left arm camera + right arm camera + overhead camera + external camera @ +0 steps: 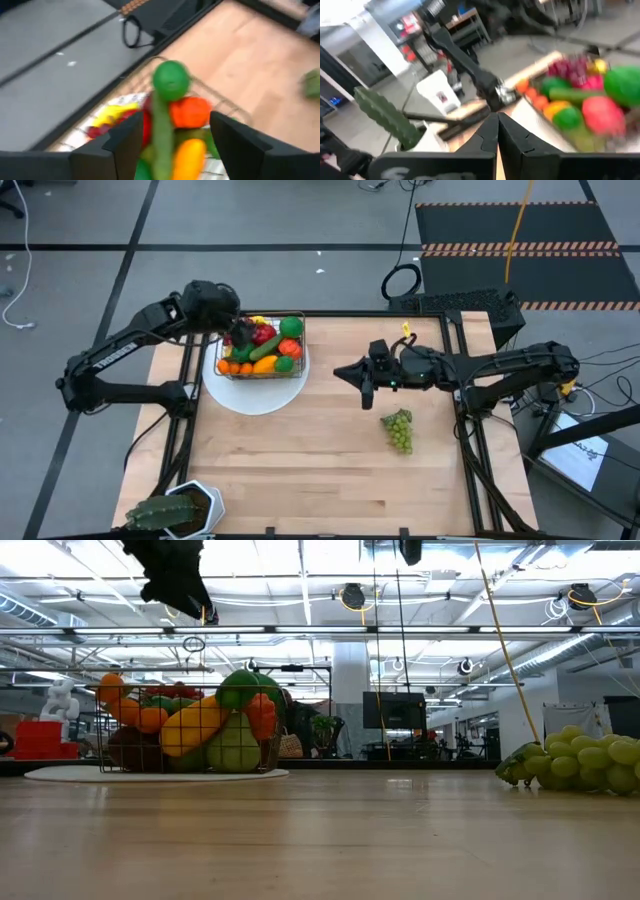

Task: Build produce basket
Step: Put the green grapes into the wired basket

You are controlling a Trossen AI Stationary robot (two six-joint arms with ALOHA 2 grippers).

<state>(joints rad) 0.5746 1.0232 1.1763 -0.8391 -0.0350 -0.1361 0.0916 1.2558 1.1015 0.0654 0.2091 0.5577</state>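
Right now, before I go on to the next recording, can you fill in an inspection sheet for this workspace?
Surface: wooden table, bare across the middle.
Job's things: wire basket heaped with toy produce, standing on a white plate; green grapes lie loose on the wood, outside the basket.
Clutter: potted plant at the near left corner.
Grippers: left gripper above the basket, fingers open, nothing between them; right gripper over mid-table, fingers shut, empty.
Cables: coiled black cable on the floor and a yellow cable hanging from the ceiling beyond the table.
Surroundings: striped floor mat; open lab room behind.
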